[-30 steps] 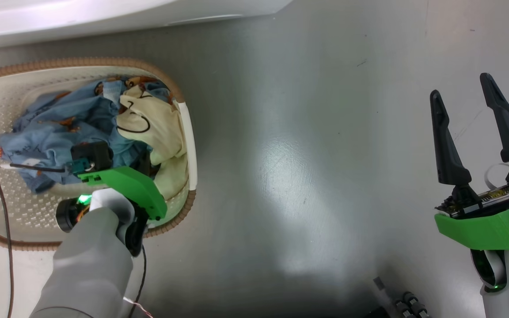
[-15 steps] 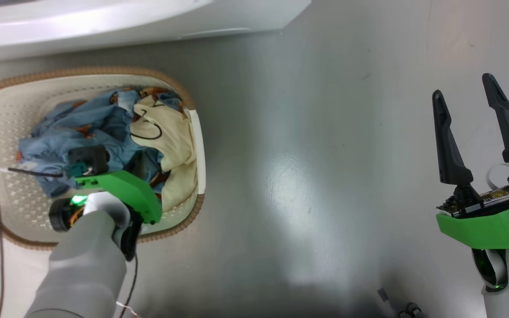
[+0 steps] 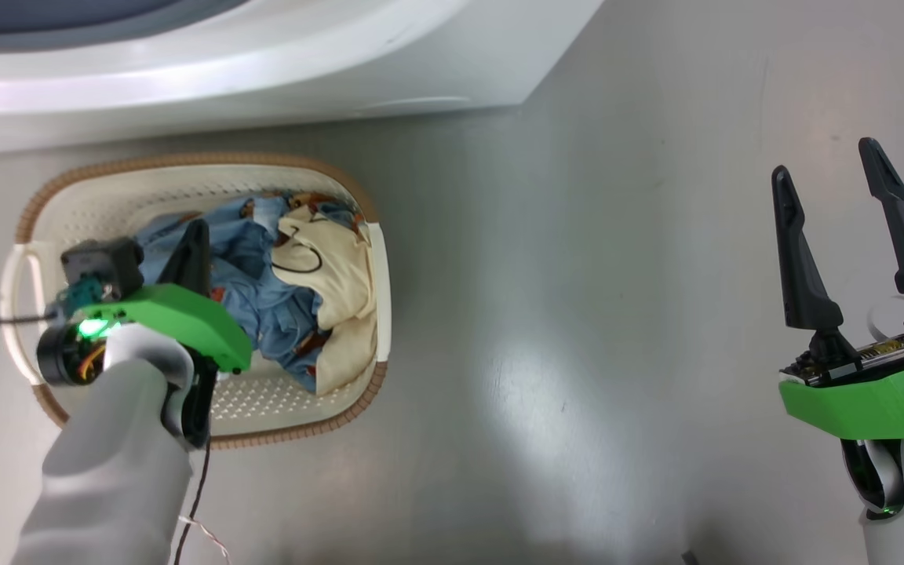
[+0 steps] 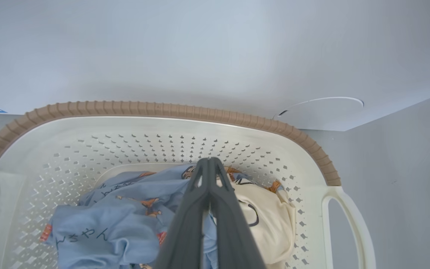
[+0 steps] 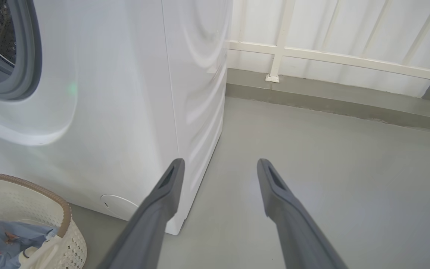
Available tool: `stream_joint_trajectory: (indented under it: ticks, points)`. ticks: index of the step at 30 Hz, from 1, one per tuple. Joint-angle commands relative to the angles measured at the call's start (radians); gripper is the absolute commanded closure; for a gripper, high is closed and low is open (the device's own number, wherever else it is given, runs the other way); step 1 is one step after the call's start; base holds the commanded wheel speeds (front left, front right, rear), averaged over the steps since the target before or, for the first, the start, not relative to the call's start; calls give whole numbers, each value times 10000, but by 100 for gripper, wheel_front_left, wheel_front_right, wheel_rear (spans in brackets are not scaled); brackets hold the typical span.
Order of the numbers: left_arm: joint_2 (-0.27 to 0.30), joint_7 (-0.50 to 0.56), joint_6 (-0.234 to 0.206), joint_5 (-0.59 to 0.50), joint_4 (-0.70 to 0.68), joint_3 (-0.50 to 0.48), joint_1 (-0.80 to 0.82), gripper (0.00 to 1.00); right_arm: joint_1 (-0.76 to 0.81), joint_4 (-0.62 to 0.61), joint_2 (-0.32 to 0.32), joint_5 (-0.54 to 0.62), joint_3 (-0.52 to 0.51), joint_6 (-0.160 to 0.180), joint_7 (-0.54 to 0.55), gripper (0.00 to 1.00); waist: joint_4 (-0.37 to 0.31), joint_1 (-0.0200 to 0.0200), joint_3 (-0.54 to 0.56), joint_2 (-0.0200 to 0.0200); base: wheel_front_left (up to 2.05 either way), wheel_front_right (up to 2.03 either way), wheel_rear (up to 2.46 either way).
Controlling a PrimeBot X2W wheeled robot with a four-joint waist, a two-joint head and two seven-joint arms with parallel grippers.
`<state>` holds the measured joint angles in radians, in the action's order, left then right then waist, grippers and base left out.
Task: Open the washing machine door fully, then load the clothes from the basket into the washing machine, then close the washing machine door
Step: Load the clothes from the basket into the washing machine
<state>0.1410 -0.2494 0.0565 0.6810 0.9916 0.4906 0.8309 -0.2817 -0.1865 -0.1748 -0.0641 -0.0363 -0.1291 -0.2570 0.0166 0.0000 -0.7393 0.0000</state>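
Hiding part of the clothes in the basket behind left gripper, jaws pressed together; holding right gripper spread, empty.

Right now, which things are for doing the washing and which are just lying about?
For the job:
- washing machine
- basket
- blue garment and cream garment, both in the basket
- left gripper, shut over the clothes

Just there:
- white railing
- grey floor
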Motion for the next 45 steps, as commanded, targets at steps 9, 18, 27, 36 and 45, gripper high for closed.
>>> stream_joint_trajectory:
  ticks: [9,18,27,36,45]
  points:
    - [363,-123,-647,-2170,-3771,-2500,-2484,100,713,161,44,-75,154,-16,-48,0,233,0,1439,0,0,0,0]
    - [125,-123,-630,-3557,-6271,-3738,-4375,7,1032,494,169,-141,221,-16,-48,0,326,0,2724,0,0,0,0]
    - [40,-123,-560,-4312,-7962,-4343,-5868,0,1497,750,384,-165,186,-16,-48,0,371,0,3965,0,0,0,0]
    - [418,-124,-389,-4719,-8613,-4334,-7188,0,2189,921,574,-176,175,-16,-48,0,300,0,5209,0,0,0,0]
    - [540,-2,-443,-4735,-9618,-4206,-8114,0,2859,937,767,-133,144,-16,-48,0,296,0,6204,0,0,0,0]
